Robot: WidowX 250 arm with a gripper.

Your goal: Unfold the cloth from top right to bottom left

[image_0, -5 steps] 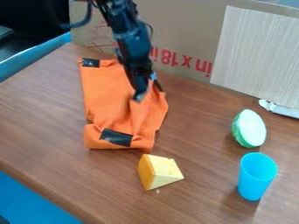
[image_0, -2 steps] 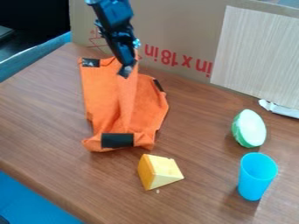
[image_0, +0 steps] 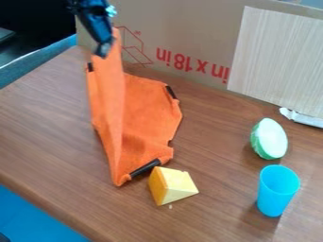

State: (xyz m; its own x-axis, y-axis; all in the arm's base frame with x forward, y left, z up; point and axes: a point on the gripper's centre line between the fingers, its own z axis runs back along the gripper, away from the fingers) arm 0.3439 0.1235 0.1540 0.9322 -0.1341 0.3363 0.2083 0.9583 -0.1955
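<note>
Standing nearest, lower right: blue cup (image_0: 276, 194), upright on the wooden table (image_0: 214, 222). To its left, a yellow wedge (image_0: 172, 185), just beside the near end of the orange cloth (image_0: 151, 106); cannot tell whether the two touch. Cloth's near corner points toward the camera, a dark strip (image_0: 146, 168) along that edge. Right-hand part lies fairly flat, dark tab (image_0: 171, 92) on its far right edge. Left-hand part stands up in a tall, steep fold, rising toward the back. Green-and-white piece (image_0: 270, 139) off to the right, well apart from cloth. Farther off, upper left: gripper (image_0: 106, 47), clenched on the cloth's raised far end, above the table. Cardboard (image_0: 189, 38) and pale panel (image_0: 274, 56) behind.

Progress, my reading: partway, perhaps past half. Done: right side opened out. Left: the held portion, upright and not laid down. Likely needs carrying over to the left and toward the camera, lowering, then letting go. Wedge could hinder the near edge.
</note>
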